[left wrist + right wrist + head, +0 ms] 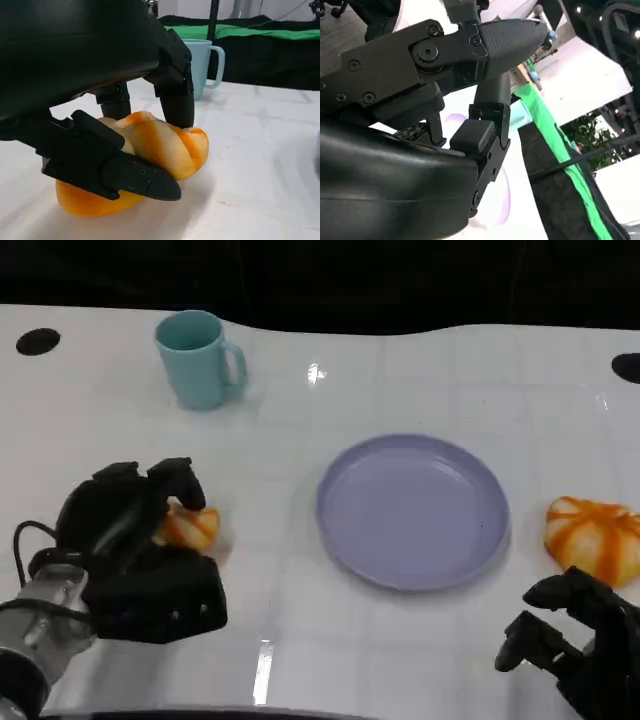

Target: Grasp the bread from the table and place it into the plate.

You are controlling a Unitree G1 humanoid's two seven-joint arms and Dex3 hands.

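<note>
- Head view: I see my left robot hand [135, 540] at the lower left, fingers curled over a small orange-striped bread roll [188, 527] that is held just above the white worktop [300, 640], left of the plate
- Head view: the lavender plate [413, 510] lies near the middle of the worktop with nothing on it, well apart from the held roll
- Head view: a second orange-striped bread roll [594, 538] rests on the worktop just right of the plate, apart from its rim
- Head view: my right robot hand [580, 635] hangs at the lower right, just in front of that second roll; its fingers are apart and carry nothing
- Head view: a light teal mug [200, 358] stands upright at the far left side, handle to its right
- Left wrist view: my left robot hand's fingers [177, 95] press on the roll [165, 147] from above while the thumb [115, 167] lies against its near side, so the roll is pinched between them; its underside is just clear of the worktop [260, 175]; the mug [202, 65] stands behind
- Right wrist view: I see my right robot hand [470, 80] close up, black fingers [507, 35] spread with nothing between them; a faint patch of the lavender plate [502, 195] shows beyond
</note>
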